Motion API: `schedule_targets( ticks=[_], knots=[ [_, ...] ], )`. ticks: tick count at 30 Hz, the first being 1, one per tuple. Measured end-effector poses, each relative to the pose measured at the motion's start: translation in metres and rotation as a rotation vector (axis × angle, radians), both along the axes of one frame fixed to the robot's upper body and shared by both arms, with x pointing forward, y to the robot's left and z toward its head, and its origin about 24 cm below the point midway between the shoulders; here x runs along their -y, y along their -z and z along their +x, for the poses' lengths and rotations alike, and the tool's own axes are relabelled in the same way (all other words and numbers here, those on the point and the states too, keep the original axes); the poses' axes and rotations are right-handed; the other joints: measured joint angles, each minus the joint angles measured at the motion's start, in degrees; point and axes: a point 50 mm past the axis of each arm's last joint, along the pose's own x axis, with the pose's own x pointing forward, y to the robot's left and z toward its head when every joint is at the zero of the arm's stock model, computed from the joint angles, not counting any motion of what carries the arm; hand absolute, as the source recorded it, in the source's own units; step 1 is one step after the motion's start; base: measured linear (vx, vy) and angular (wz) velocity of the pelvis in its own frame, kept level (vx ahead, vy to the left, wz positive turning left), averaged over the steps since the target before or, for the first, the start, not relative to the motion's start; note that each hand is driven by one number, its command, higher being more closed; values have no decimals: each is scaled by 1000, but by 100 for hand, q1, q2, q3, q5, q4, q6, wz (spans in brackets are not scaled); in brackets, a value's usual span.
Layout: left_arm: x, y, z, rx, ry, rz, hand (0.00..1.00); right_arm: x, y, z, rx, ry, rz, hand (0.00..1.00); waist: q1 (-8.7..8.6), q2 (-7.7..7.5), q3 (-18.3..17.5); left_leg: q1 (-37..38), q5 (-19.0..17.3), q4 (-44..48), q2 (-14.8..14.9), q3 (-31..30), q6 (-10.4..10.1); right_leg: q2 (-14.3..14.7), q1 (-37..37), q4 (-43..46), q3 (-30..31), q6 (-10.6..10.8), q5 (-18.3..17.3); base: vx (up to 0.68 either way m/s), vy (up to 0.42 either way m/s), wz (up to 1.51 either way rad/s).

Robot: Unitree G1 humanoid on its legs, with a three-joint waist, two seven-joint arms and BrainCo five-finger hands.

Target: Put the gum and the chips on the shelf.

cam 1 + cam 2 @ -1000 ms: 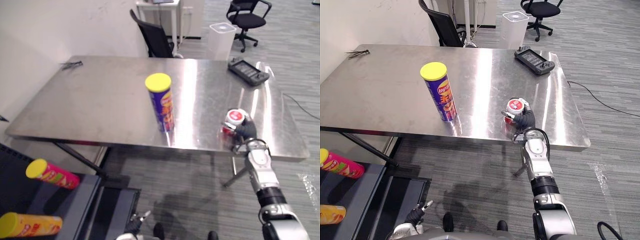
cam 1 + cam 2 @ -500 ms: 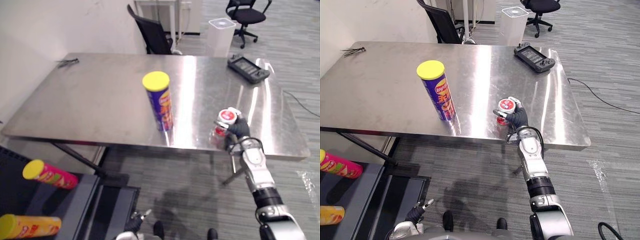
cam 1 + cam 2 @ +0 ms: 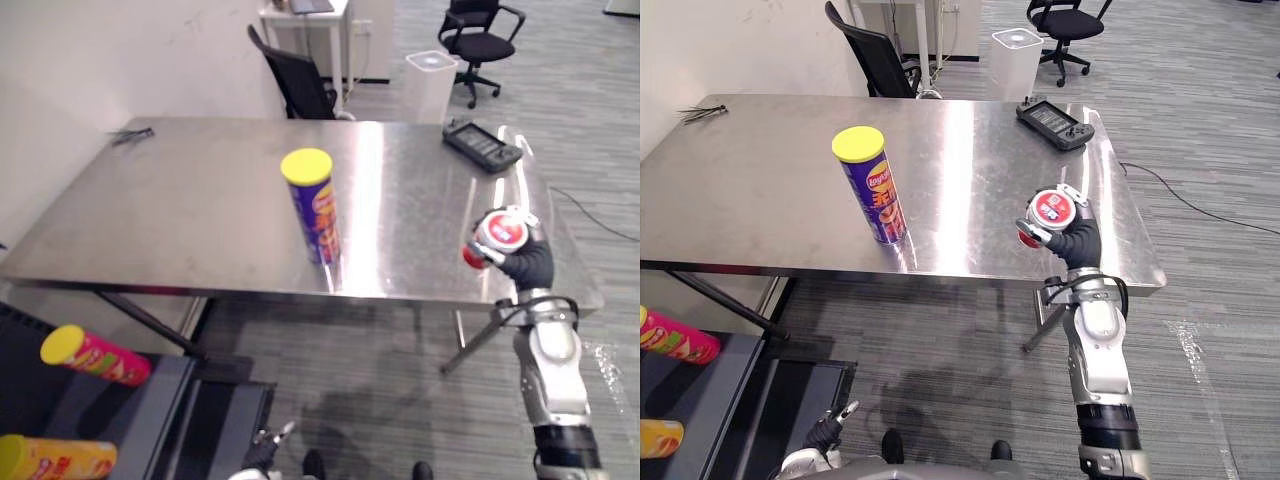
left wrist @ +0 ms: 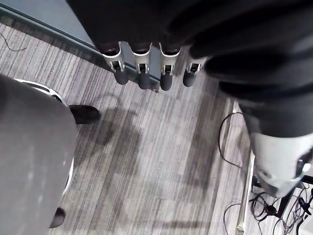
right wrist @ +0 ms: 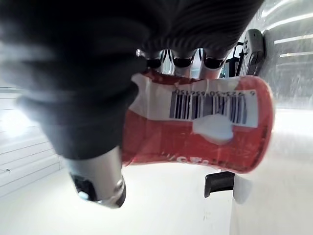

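A small red gum canister [image 3: 497,232] with a white-rimmed lid is held off the table near its front right corner, tilted, with my right hand [image 3: 531,266] shut on it. In the right wrist view the fingers [image 5: 183,61] and thumb wrap the canister [image 5: 205,132]. A blue chips can [image 3: 313,207] with a yellow lid stands upright mid-table, well to the left of that hand. My left hand [image 4: 142,68] hangs low over the carpet with straight fingers, holding nothing.
The steel table [image 3: 190,210] carries a black game controller [image 3: 482,145] at the far right and a small dark item [image 3: 130,134] at the far left. A dark shelf [image 3: 165,395] at lower left holds a pink can [image 3: 95,355] and an orange can [image 3: 55,462]. Behind the table are a chair [image 3: 295,80] and a white bin [image 3: 428,75].
My right hand has lifted the gum canister off the table and carried it right, toward the front corner. The chips can stays put; the camera shifted slightly.
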Motion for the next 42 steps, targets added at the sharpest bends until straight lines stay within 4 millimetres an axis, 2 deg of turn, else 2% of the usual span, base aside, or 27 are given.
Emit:
schedule_targets(
  ticks=[4,8,12,15,17,18,19,20,21,22,23,24,25,27,28,29,30,31,32,33,34,35,38,42],
  knots=[
    [-3,2,-10,-19,-27,-1,0,19,-4,-16,28,74,-10,100,-148,-64,-143,24,11,0,47,30,-12,43,0,4,23,-13,9,-5,-6,-7],
    [-4,3,-14,-29,-34,-3,0,39,-4,-31,34,164,-5,100,-272,-66,-219,38,51,2,66,-24,-13,53,-58,198,-16,-55,-22,-21,0,3],
    [-4,3,-16,-30,-49,-9,0,35,1,-33,17,135,15,100,-270,-64,-212,31,145,43,78,-238,-21,50,-100,550,-185,-133,-181,-77,-8,29],
    [-6,3,-16,-26,-62,-11,0,16,5,-28,-1,45,32,100,-238,-47,-193,-280,331,44,105,-792,-110,36,-222,937,-698,-233,-407,-160,-59,90],
    [-7,1,-12,-5,-86,-19,0,5,7,-26,-8,-15,49,100,-168,-6,-167,-609,449,46,106,-1328,-246,25,-473,1331,-1140,-321,-621,-144,-96,133],
    [-5,-1,-7,18,-75,-21,0,0,8,-25,-12,-40,45,100,-53,87,-121,-927,376,7,208,-1492,-301,57,-644,1647,-1573,-455,-716,-145,-124,136],
    [-7,-2,-5,23,-69,-14,0,0,8,-24,-13,-41,44,100,4,98,-114,-1039,231,46,267,-1272,-290,83,-636,1622,-1771,-476,-711,-147,-138,165],
    [-12,-4,-1,30,-65,1,0,0,6,-23,-3,-39,45,100,36,-1,-107,-1198,-15,138,421,-724,-34,59,-546,1451,-2141,-500,-712,-199,-97,174],
    [-18,-7,5,49,-70,13,0,3,-3,-18,35,-27,48,100,20,7,133,-1687,-189,1352,707,179,776,-167,-474,1582,-2731,-654,-788,-214,-90,185],
    [-20,-8,7,58,-76,17,0,4,-6,-13,46,-16,53,100,60,38,230,-1896,-229,2534,942,657,989,-289,-446,1773,-2945,-691,-861,-242,-95,169],
    [-20,-5,-3,27,-88,16,0,4,-6,-11,41,-12,57,100,89,74,228,-1895,-380,3691,1130,992,1000,-399,-344,1842,-3186,-682,-885,-123,-64,127],
    [-20,-2,-14,-1,-95,11,0,4,-3,-12,34,-4,62,100,100,152,205,-1716,-758,4368,1201,1110,924,-537,-246,1880,-3448,-681,-886,-107,-27,125],
    [-19,0,-22,-25,-101,6,0,5,0,-14,21,6,61,100,86,217,165,-1563,-921,4781,1292,1173,867,-626,-177,1897,-3677,-674,-888,-64,24,110],
    [-20,2,-32,-52,-121,-2,0,11,5,-19,-3,31,58,100,37,357,75,-1365,-963,4958,1476,1247,832,-830,-176,2088,-4176,-595,-940,-88,87,155],
    [-18,2,-29,-42,-125,-8,0,18,7,-21,-11,61,61,100,-7,409,46,-1537,-942,4641,1240,1514,837,-965,-216,2197,-4465,-501,-992,-121,90,196],
    [-19,1,-28,-37,-123,-4,0,21,8,-22,-17,74,61,100,-22,322,10,-1523,-898,4243,1028,1460,861,-1022,-250,2050,-4552,-497,-972,-178,97,191],
    [-25,0,-27,-32,-129,8,0,22,9,-22,-21,79,61,100,-77,210,-64,-1370,-852,3280,590,1346,897,-1036,-312,1672,-4607,-561,-811,-163,89,178],
    [-29,-1,-27,-32,-160,6,0,23,7,-22,-10,88,65,100,-53,229,-60,-1196,-1124,3234,662,1616,852,-940,-122,1364,-5069,-492,-445,-194,128,196],
    [-30,1,-35,-54,-185,2,0,25,7,-22,-11,95,67,100,5,325,-70,-981,-1317,2945,805,1727,424,-872,6,1410,-5429,-464,-429,-123,118,166],
    [-30,1,-36,-61,-185,0,0,26,7,-22,-11,100,69,100,-2,337,-71,-951,-1342,2746,731,1766,359,-867,50,1414,-5582,-446,-418,-125,171,149],
    [-30,1,-36,-64,-182,-2,0,24,7,-22,-14,95,69,100,-3,268,-85,-953,-1343,2388,580,1784,343,-898,115,1367,-5866,-367,-361,-95,189,126],
    [-31,2,-37,-67,-181,-1,0,21,7,-20,-9,81,74,100,8,183,-102,-957,-1313,2101,427,1800,388,-970,113,1367,-6025,-305,-318,-85,170,107],
    [-29,5,-52,-115,-174,1,0,16,4,-19,12,76,105,100,1,54,-147,-952,-1044,1557,65,1816,552,-1116,30,1274,-6131,-410,-14,-41,158,34],
    [-32,4,-49,-113,-164,26,0,17,6,-19,-1,101,75,100,3,66,-135,-942,-798,1101,-178,1802,724,-1236,-130,1292,-6108,-538,323,-15,133,8]
  ],
)
